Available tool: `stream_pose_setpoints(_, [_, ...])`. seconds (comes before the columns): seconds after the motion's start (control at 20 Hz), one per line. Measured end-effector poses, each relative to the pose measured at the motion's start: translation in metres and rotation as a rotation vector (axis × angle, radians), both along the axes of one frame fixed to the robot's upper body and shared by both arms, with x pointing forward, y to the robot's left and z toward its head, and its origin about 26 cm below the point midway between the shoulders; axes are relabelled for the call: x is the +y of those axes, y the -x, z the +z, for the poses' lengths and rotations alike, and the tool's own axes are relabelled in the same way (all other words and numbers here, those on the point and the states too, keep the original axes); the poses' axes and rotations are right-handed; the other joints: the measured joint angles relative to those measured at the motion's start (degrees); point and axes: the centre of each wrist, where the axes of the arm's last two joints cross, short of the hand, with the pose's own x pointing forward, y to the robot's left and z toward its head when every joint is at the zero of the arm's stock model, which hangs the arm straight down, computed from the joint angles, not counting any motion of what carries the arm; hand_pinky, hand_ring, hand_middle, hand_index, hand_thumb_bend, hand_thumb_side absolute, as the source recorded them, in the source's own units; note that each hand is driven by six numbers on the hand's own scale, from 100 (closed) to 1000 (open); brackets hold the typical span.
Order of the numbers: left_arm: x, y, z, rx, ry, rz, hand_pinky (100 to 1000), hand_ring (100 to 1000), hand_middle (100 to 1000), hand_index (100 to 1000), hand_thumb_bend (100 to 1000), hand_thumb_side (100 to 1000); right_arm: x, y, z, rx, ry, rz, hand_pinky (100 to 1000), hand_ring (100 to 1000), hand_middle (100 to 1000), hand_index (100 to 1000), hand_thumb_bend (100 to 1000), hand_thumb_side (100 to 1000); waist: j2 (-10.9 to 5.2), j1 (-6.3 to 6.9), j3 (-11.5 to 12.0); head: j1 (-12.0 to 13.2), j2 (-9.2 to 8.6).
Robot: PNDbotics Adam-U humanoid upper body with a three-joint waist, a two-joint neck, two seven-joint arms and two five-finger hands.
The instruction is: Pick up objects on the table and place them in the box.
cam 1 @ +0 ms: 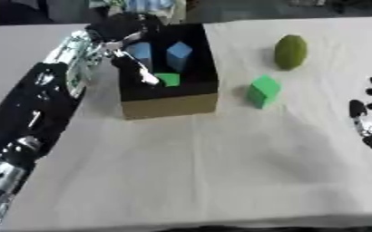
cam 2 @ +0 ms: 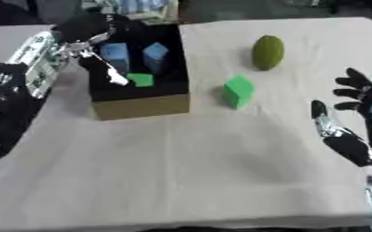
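A dark box [cam 1: 170, 105] with a tan front stands at the table's upper left. Inside lie two blue blocks [cam 1: 178, 55] and a small green block [cam 1: 168, 79]. My left hand [cam 1: 127, 32] hovers over the box's left side, fingers straight and reaching sideways across it, holding nothing. On the cloth to the right of the box sit a green cube [cam 1: 263, 91] and, farther back, an olive-green round fruit [cam 1: 290, 51]. My right hand [cam 2: 354, 118] hovers open at the right edge, fingers spread, well apart from both.
A white cloth covers the table [cam 1: 189, 172]. My left arm [cam 1: 38, 104] stretches along the table's left side. Dark and coloured clutter lies beyond the far edge.
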Motion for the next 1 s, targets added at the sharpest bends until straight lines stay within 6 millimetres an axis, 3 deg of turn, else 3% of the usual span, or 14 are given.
stream_pose_setpoints(0.3, [0.065,0.033,0.047,-0.087,0.128,0.122,854,772,767,877,758,564,-0.002,0.000,-0.001,0.004,-0.003,-0.010,648,776,810,963,284,504,0.00,0.00,0.6,-0.5,-0.01])
stream_pose_setpoints(0.5, [0.102,0.046,0.065,-0.107,0.159,0.227,853,775,762,873,737,544,-0.002,0.000,-0.001,0.004,-0.003,-0.012,648,776,811,963,283,503,0.00,0.00,0.7,-0.7,-0.01])
stream_pose_setpoints(0.7, [0.135,0.047,0.061,-0.039,0.133,0.337,854,783,775,879,722,517,-0.002,0.001,-0.002,0.007,-0.004,-0.015,648,776,811,963,284,504,-0.05,0.00,0.7,-0.8,-0.01])
stream_pose_setpoints(1.0, [0.170,0.036,0.032,0.114,0.059,0.479,855,798,787,882,695,467,-0.003,0.001,-0.002,0.008,-0.004,-0.015,647,775,811,962,284,505,-0.19,0.00,0.3,-0.8,-0.01])
